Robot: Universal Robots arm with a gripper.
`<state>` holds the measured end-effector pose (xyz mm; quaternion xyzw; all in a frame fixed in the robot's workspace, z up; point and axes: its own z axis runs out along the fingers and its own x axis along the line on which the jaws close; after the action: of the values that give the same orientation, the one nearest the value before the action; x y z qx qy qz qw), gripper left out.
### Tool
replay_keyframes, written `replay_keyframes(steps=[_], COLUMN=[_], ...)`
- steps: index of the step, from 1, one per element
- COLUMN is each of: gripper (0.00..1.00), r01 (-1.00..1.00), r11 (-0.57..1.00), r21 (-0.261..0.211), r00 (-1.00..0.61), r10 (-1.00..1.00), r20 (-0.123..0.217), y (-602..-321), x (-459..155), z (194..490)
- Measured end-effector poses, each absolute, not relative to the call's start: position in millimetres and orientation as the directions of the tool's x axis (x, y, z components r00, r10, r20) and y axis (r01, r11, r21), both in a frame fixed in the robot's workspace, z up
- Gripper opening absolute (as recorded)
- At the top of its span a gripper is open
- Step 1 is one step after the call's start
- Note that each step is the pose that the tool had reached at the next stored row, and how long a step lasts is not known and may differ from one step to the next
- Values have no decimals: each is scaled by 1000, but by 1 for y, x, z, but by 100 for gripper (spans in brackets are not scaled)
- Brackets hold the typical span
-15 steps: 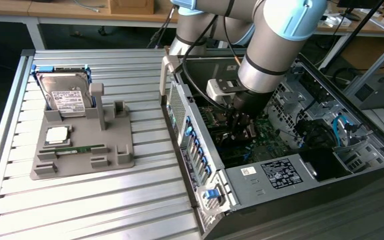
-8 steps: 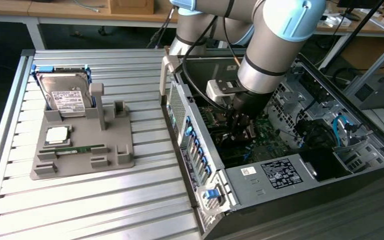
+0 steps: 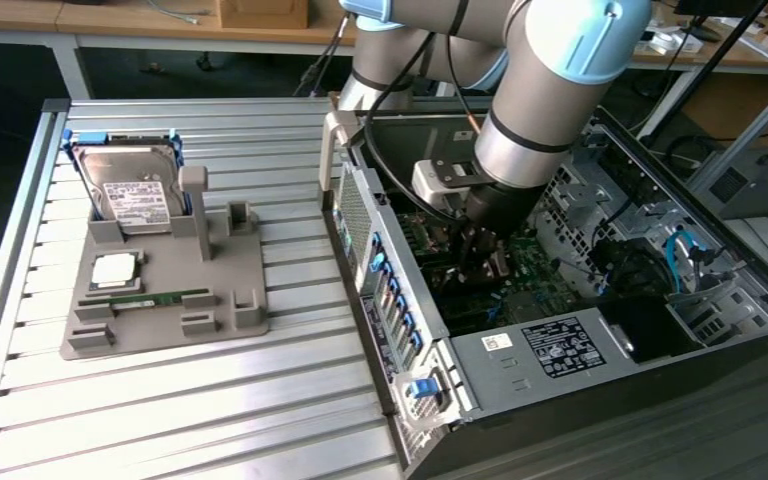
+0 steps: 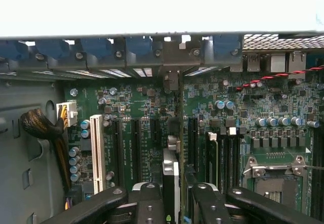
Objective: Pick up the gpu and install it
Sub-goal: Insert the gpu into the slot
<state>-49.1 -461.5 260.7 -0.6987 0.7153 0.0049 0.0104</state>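
Observation:
The gpu (image 4: 172,173) shows edge-on as a thin dark card with a silvery metal edge. It stands upright over the green motherboard (image 4: 126,107) between the long black expansion slots, and its bracket end reaches the case's rear slot wall (image 4: 172,77). My gripper (image 4: 177,204) straddles the card, with one black finger (image 4: 149,204) on each side, and is shut on it. In the exterior view my gripper (image 3: 482,262) is deep inside the open computer case (image 3: 544,350), and the card itself is hidden by the arm.
A grey holder tray (image 3: 224,320) at the exterior view's left carries a silver hard drive (image 3: 135,195), a CPU chip (image 3: 115,268) and a slim green memory stick (image 3: 157,298). A cable bundle (image 4: 40,125), the CPU socket (image 4: 273,178) and blue slot clips (image 3: 404,320) crowd the board.

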Motion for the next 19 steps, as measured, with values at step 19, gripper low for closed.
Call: replay_keyframes(steps=[19], gripper=[26], r01=[-1000], r11=[23], r21=[-8], r00=[-23], r10=[-1000], r20=[-17], y=[-449], x=[-49], z=[290])
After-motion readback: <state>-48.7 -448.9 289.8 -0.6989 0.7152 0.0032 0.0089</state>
